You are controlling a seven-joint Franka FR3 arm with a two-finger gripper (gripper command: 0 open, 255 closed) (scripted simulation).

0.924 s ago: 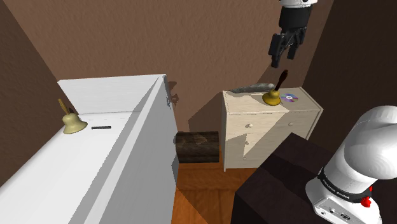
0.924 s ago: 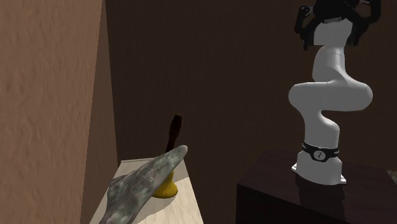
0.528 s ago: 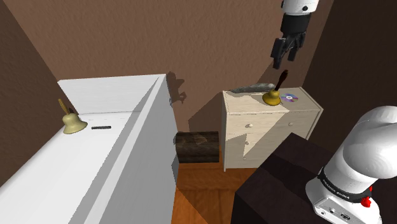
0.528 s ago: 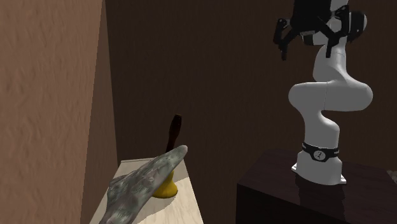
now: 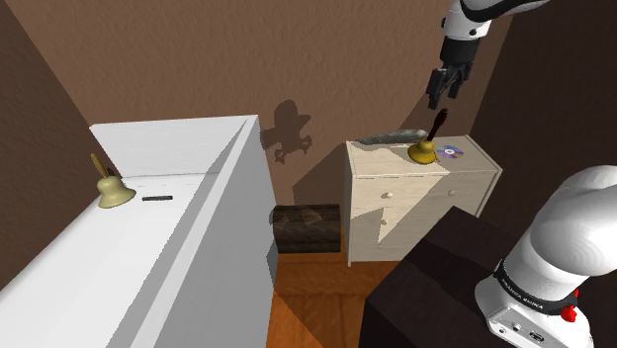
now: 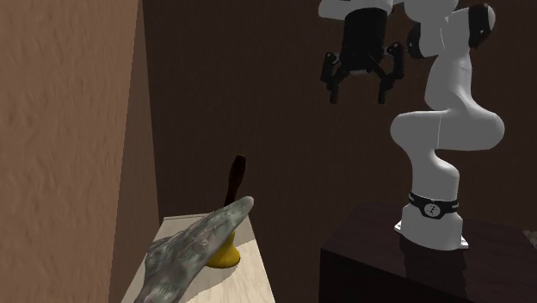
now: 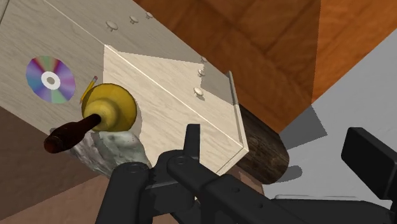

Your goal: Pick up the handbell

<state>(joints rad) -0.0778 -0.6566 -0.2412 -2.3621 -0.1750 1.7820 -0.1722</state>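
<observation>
**Over the dresser, jaws wide, nothing held**

From the shoulder view we count two bells. One handbell (image 5: 424,149), brass-coloured with a dark handle, stands on the pale dresser (image 5: 415,208), just beside one mottled grey object (image 5: 386,136) and near one shiny disc (image 5: 452,152). A second handbell (image 5: 114,190) stands well apart on the white cabinet (image 5: 198,257), near one small black bar (image 5: 156,198). One gripper (image 5: 436,97) hangs in the air above the dresser's handbell and touches nothing. One dark log (image 5: 307,225) lies on the floor between cabinet and dresser. The arm's dark stand (image 5: 425,297) sits at this view's lower right.

From the second exterior view we see one handbell, partly behind the grey object, its handle rising above it. The gripper is high up, and its two fingers (image 6: 333,86) are spread wide with only air between them.

From the wrist view we look down on one handbell, which touches the grey object. The one disc lies near it, apart. The log rests at the dresser's foot on the orange wooden floor (image 7: 254,38).
</observation>
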